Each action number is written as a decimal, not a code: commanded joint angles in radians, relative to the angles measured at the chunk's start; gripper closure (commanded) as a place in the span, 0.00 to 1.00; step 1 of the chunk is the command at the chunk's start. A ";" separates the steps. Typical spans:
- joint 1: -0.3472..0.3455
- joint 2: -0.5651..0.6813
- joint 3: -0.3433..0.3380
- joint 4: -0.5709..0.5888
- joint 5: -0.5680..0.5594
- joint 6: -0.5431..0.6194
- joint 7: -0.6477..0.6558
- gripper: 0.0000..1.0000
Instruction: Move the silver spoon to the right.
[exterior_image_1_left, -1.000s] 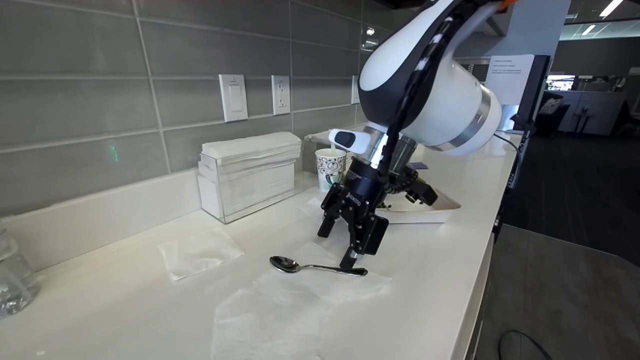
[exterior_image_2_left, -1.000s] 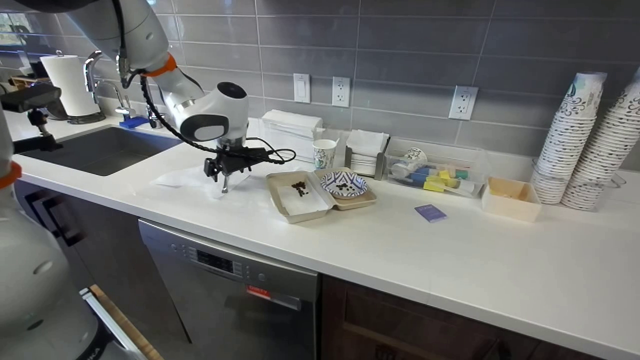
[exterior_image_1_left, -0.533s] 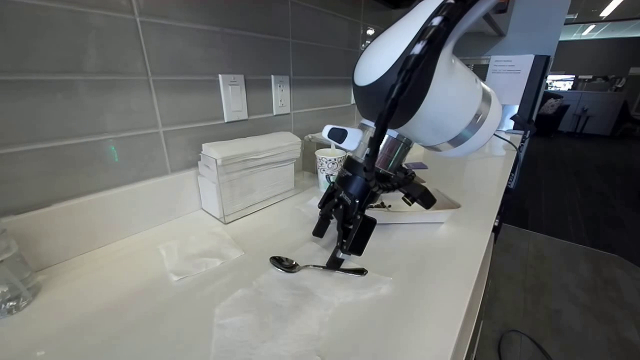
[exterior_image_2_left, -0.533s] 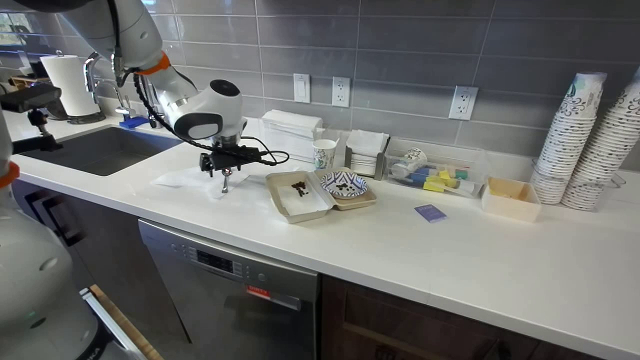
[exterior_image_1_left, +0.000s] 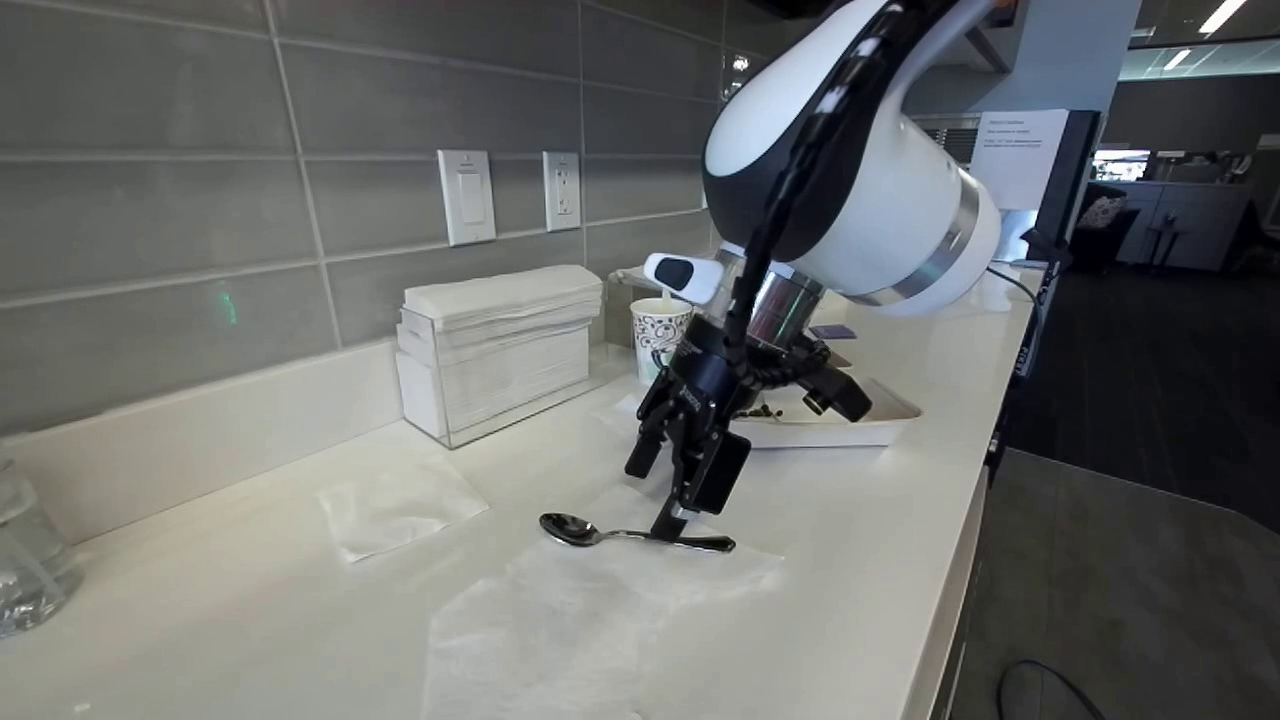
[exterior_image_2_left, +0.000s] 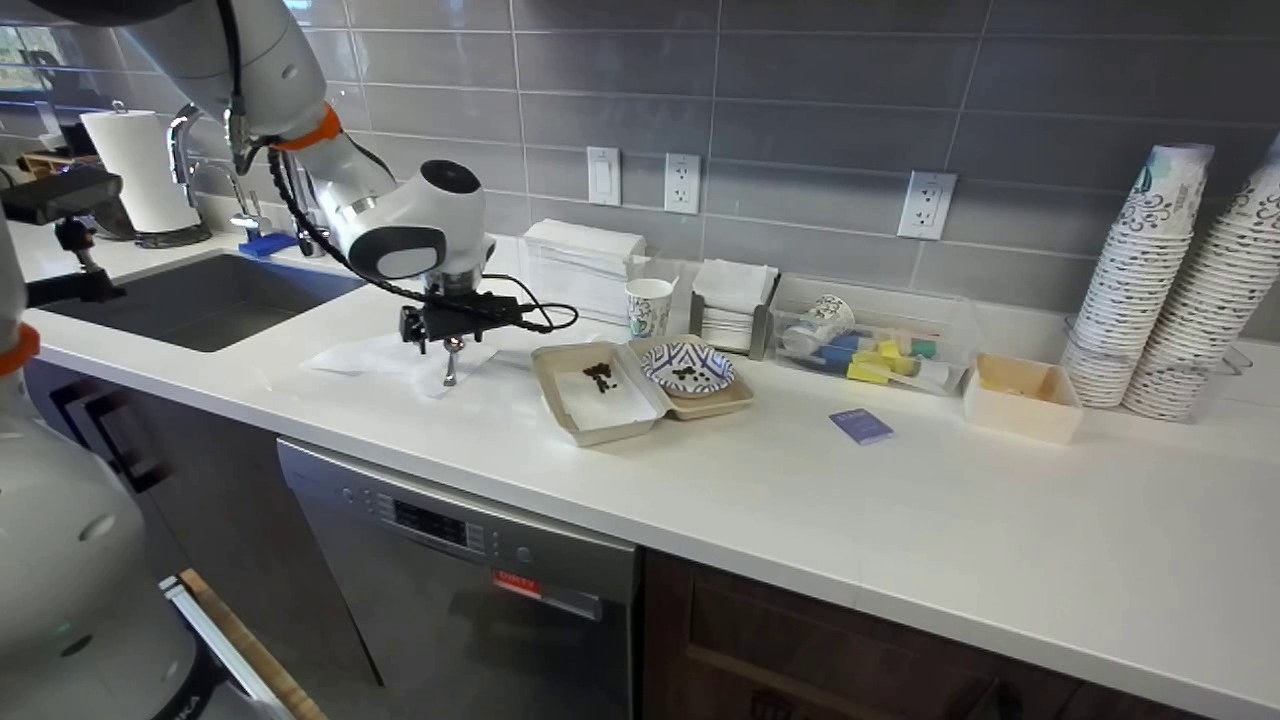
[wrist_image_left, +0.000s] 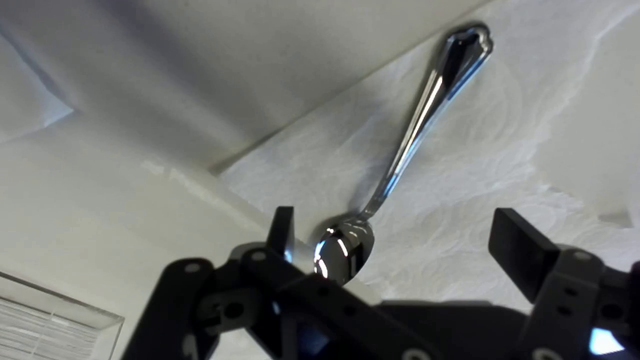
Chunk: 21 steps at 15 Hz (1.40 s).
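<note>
Spoon of shiny silver metal (wrist_image_left: 407, 145): lying on a thin, wrinkled white paper napkin (exterior_image_1_left: 550, 640) spread over the white tabletop (exterior_image_1_left: 880, 580). Read left to right in an exterior view: oval bowl, dark and mirror-like with bright highlights; narrow neck; slim straight handle, dark in its reflections, broadening to a shaped end. In the wrist view, bowl at the napkin's border, handle slanting up to the right with white and blue glints along its length.

Obscured or cut off, left to right in an exterior view: clear see-through container (exterior_image_1_left: 28, 560), cropped by the frame edge, kind uncertain; napkin outline, faint against the tabletop; white paper cup with dark scroll pattern (exterior_image_1_left: 655, 328), lower right side behind the black two-fingered tool (exterior_image_1_left: 655, 493); shallow white tray (exterior_image_1_left: 830, 434), partly covered by the same; white-and-black robot arm (exterior_image_1_left: 920, 220), cropped at the top. Also in an exterior view: spoon (exterior_image_2_left: 450, 370) reduced to a short glint below the tool, hard to make out.

Tool: fingers (wrist_image_left: 520, 252) spread wide, well apart; spoon unpinched. In the wrist view, finger at left just beside the bowl, finger at right well apart from it. In an exterior view, one fingertip overlaps the middle of the handle; whether it touches cannot be told.
</note>
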 joint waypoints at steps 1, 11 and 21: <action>0.004 0.034 0.004 0.020 0.013 0.006 0.010 0.00; 0.015 0.085 0.027 0.029 -0.013 0.077 0.036 0.00; -0.006 0.127 0.033 0.021 -0.035 0.114 0.096 0.00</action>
